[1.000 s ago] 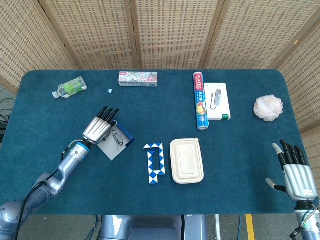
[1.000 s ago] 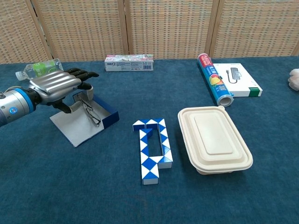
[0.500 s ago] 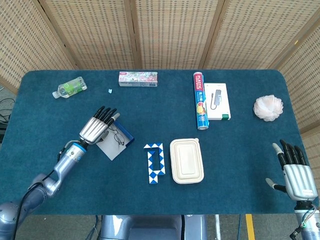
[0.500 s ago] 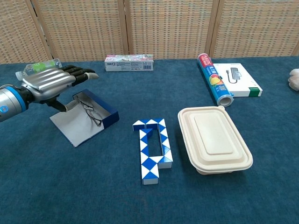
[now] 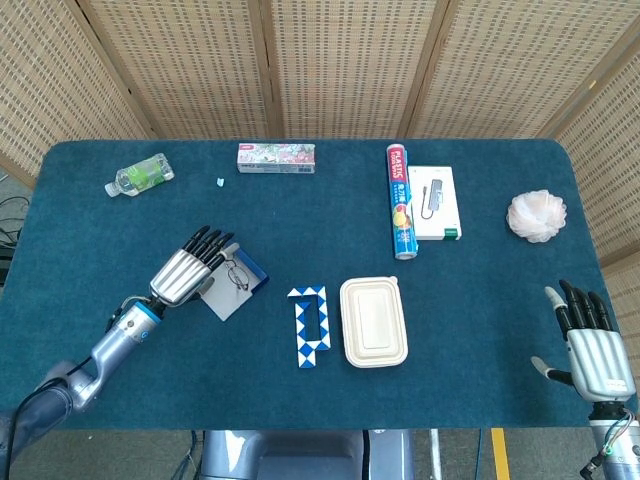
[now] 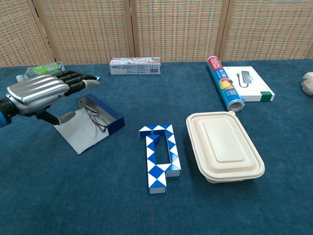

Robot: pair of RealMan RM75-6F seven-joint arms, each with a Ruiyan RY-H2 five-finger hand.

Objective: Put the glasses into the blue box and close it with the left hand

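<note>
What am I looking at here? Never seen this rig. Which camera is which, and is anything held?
Two robot arms with humanlike hands work at a blue table. One picture looks down from the robot's head, the other looks forward from its chest. The left hand hovers open by the blue box, holding nothing; the glasses lie in the box, whose lid is open. The right hand hovers open at the table's near right corner, seen only from the head. Also lying there: a blue-white folding puzzle, a lidded food container, a wrap roll, a white box, a flat carton, a bottle and a puff.
</note>
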